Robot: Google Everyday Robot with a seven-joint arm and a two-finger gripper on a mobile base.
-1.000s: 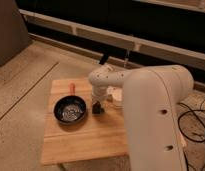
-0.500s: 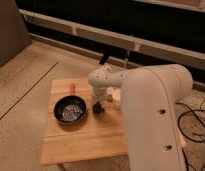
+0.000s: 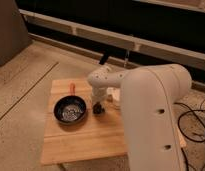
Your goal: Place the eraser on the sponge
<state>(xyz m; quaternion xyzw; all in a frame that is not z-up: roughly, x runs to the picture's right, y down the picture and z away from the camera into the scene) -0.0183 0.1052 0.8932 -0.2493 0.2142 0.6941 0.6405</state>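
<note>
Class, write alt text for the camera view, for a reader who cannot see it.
A white robot arm reaches over a wooden table, its dark gripper low above it beside a round black pan with an orange handle. The arm blocks the table's right side; no sponge or eraser can be made out.

My arm (image 3: 151, 115) looks like smooth white plastic, dark gripper (image 3: 98, 108) low beside the glossy black pan (image 3: 70, 110), all over a matt pale wood tabletop (image 3: 91, 140).

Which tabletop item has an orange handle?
The round black pan, beside the gripper low over the table; the cup is white.
</note>
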